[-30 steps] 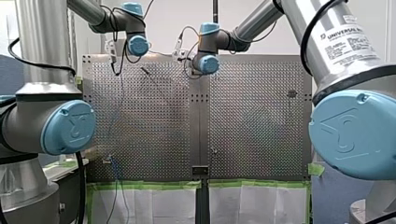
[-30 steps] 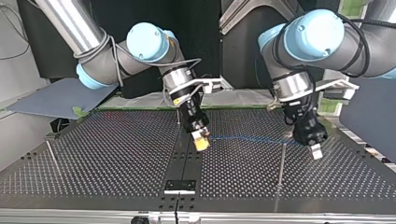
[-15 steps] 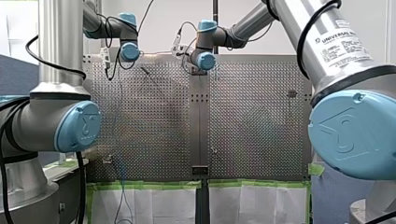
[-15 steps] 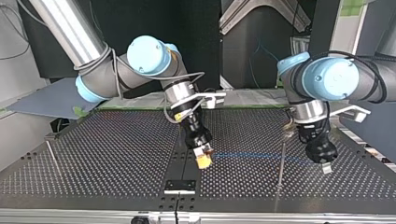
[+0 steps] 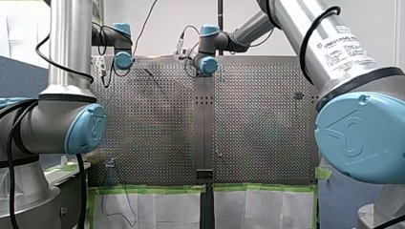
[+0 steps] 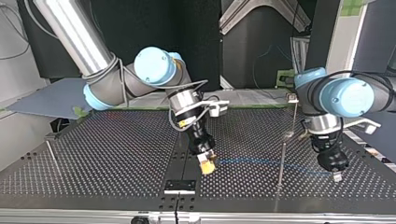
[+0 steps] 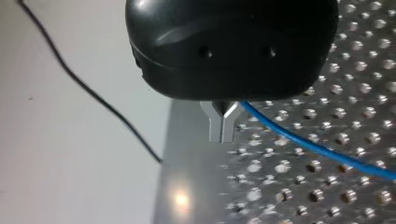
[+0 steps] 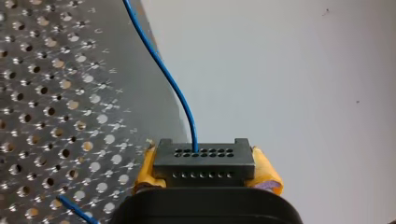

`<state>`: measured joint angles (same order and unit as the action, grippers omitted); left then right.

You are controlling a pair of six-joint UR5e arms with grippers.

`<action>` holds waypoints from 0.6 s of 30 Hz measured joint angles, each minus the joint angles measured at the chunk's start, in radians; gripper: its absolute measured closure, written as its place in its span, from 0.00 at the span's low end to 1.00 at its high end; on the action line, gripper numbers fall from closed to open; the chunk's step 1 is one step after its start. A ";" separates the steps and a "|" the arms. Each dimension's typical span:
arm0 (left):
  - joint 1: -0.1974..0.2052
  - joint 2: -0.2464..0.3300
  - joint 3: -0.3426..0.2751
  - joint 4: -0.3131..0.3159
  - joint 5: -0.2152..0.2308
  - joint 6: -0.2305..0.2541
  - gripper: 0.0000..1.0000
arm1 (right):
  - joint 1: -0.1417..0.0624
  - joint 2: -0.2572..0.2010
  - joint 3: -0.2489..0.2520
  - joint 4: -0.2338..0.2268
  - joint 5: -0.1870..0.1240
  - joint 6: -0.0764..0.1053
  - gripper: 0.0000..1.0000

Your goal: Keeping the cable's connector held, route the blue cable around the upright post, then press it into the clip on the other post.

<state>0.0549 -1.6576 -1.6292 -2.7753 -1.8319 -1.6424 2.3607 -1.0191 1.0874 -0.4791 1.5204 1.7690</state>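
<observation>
In the right wrist view, my right gripper (image 8: 205, 173) is shut on the black connector (image 8: 204, 161), its yellow pads on either side. The blue cable (image 8: 159, 60) leaves the connector and runs ahead over the perforated plate. My left gripper (image 7: 223, 125) has its metal fingers shut on the blue cable (image 7: 317, 148), which trails off to one side. In the top view, the cable (image 6: 252, 162) stretches low from my right gripper (image 6: 207, 167) to my left gripper (image 6: 336, 176), crossing the thin upright post (image 6: 281, 158) between them. I cannot tell on which side of the post it passes.
Another thin post (image 6: 51, 154) is at the top view's left. A black bracket (image 6: 180, 185) sits at the near middle edge. The table's edge lies beside both grippers.
My left gripper has carried the cable toward the top view's right and nearer the camera, past the upright post. My right gripper has shifted slightly nearer with the connector.
</observation>
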 joint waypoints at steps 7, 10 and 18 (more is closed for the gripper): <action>-0.005 -0.041 0.000 0.008 0.074 -0.025 1.00 | -0.005 0.018 0.000 0.002 0.001 -0.006 1.00; -0.006 -0.062 0.000 0.010 0.105 -0.027 1.00 | -0.007 0.029 0.000 0.005 0.001 -0.012 1.00; -0.005 -0.099 0.000 0.018 0.181 -0.035 1.00 | -0.012 0.067 0.001 0.020 0.004 -0.033 1.00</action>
<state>0.0503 -1.7570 -1.6287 -2.7573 -1.6512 -1.6772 2.3488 -0.9518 1.0880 -0.4588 1.5245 1.7361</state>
